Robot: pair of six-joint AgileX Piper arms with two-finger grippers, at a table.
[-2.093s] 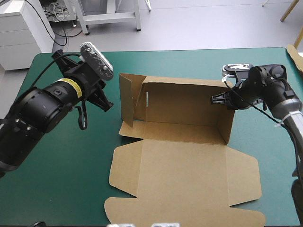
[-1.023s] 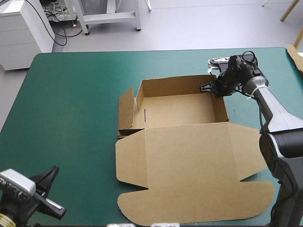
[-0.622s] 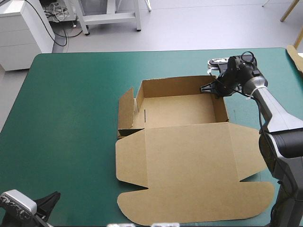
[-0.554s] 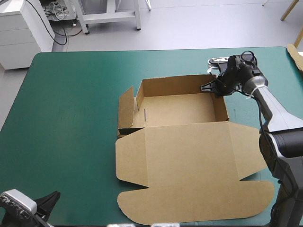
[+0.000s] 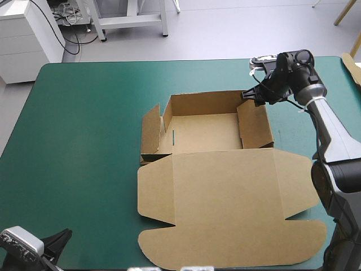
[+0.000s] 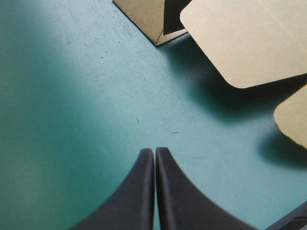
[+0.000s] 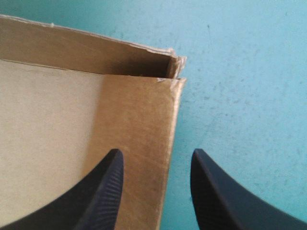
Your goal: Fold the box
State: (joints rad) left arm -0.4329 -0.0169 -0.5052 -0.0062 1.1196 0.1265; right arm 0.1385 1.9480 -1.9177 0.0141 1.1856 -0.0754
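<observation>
The brown box [image 5: 214, 169] lies mid-table as an open tray, its lid flat toward the near edge. Its right side wall [image 5: 255, 124] leans inward over the tray floor. My right gripper [image 5: 247, 95] hovers at the tray's far right corner. In the right wrist view its black fingers [image 7: 106, 191] stand apart, and the gripper [image 7: 156, 165] is open over the wall's [image 7: 120, 129] top edge without pinching it. My left gripper [image 5: 62, 236] sits low at the table's near left corner. It is shut [image 6: 154, 154] over bare cover, with the box's left corner [image 6: 156, 21] and a lid flap [image 6: 249, 43] ahead.
The teal-green cover [image 5: 79, 141] is bare to the left of the box. The box's left side flap [image 5: 149, 132] stands upright and splayed outward. A strip of pale brown board [image 5: 352, 66] shows at the table's far right corner.
My right gripper has opened, let go of the box's far right corner and pulled slightly away. The right side wall now leans further into the tray. The left arm has moved down to the table's near left corner.
</observation>
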